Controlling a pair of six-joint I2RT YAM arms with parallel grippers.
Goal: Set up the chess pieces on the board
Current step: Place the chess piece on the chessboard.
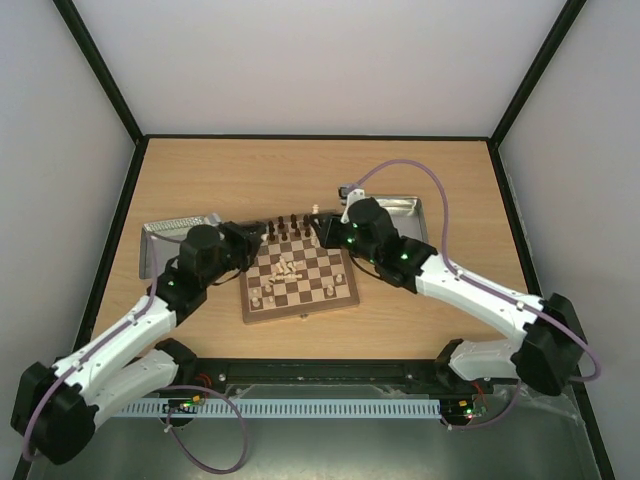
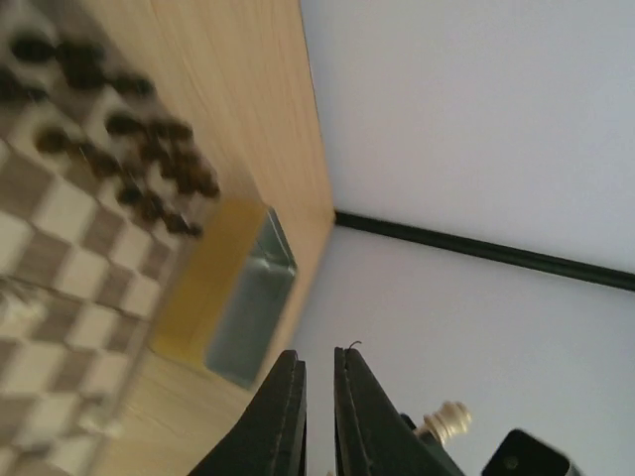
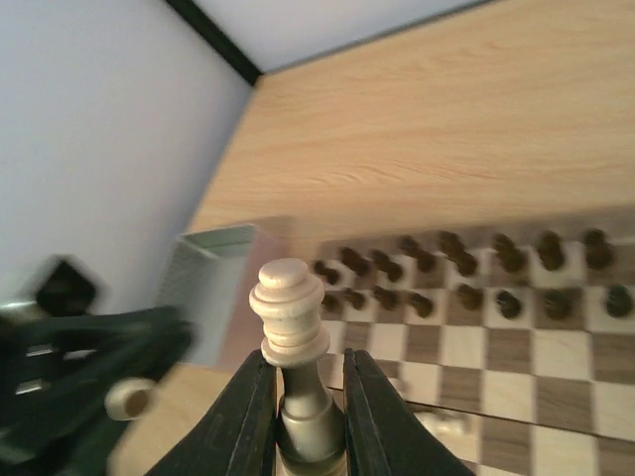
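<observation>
Evidently you are partway through: the dark brown chessmen [image 1: 290, 223] stand in two rows along the far side of the square wooden chessboard [image 1: 300, 310] with brown and cream checks. Most of the small pale light-wood chess pieces [image 1: 288, 268] lie heaped mid-board, and only a few stand towards the near edge. Your right gripper [image 3: 308, 397] is clamped on one pale turned piece [image 3: 290, 312] near the board's far edge. Its long axis runs along the fingers, its head pointing out past the tips. Your left gripper [image 2: 317, 397] has its fingers together, with nothing visible between them.
</observation>
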